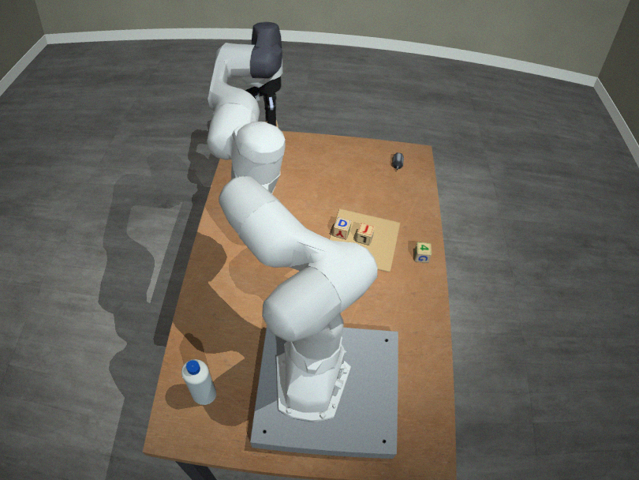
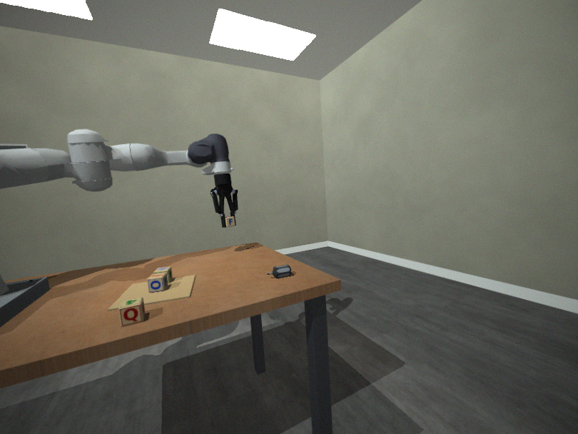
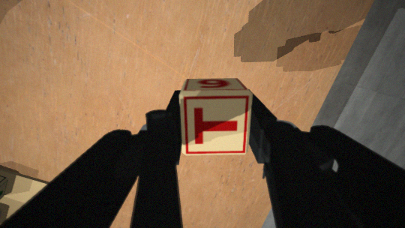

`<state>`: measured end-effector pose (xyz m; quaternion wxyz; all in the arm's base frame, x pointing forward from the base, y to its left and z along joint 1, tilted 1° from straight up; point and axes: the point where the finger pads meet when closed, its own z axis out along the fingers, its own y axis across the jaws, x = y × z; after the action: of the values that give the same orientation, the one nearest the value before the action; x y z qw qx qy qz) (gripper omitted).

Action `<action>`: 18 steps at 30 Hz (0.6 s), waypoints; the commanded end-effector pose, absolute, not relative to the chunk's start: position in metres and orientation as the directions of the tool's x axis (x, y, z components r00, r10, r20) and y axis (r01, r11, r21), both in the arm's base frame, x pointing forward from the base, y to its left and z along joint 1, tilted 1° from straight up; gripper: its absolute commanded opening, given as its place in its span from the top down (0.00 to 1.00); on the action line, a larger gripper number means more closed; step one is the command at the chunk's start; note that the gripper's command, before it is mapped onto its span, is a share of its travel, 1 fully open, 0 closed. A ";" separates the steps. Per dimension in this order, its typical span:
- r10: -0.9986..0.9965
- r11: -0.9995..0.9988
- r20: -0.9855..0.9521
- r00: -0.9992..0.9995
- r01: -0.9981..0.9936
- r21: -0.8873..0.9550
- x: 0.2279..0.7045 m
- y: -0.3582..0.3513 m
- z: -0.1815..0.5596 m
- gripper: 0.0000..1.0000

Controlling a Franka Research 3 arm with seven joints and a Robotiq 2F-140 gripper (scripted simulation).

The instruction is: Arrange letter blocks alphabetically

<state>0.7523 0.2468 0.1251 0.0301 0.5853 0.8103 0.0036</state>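
My gripper (image 1: 271, 116) (image 2: 227, 220) (image 3: 211, 105) is shut on the T block (image 2: 230, 221) (image 3: 216, 125), high above the table's far left corner. The red T faces the wrist camera and lies sideways in that view. The mat (image 1: 382, 253) (image 2: 179, 292) bears two blocks. The D block (image 1: 341, 227) (image 2: 164, 270) is near its left edge, blue D on top and upright. The J block (image 1: 364, 234) (image 2: 157, 283) stands right of it across a small gap, red J on top and upright. The 4 block (image 1: 423, 252) (image 2: 132, 312) sits off the mat to the right, green 4 on top.
A small dark tool-like object (image 1: 397, 160) (image 2: 282, 270) lies near the table's far right corner. A white bottle (image 1: 199, 384) with a blue cap stands left of the grey base plate (image 1: 368, 392). The arm's links reach over the table's left side.
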 end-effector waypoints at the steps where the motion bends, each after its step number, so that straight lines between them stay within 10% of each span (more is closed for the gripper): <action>1: 0.896 0.442 -0.061 -0.439 0.895 0.059 0.754 0.239 0.131 0.67; 18: 0.816 0.577 -0.105 -0.569 0.813 0.075 0.762 0.202 0.156 0.67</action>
<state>0.7591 0.2098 0.1492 0.0511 0.5156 0.8553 0.0045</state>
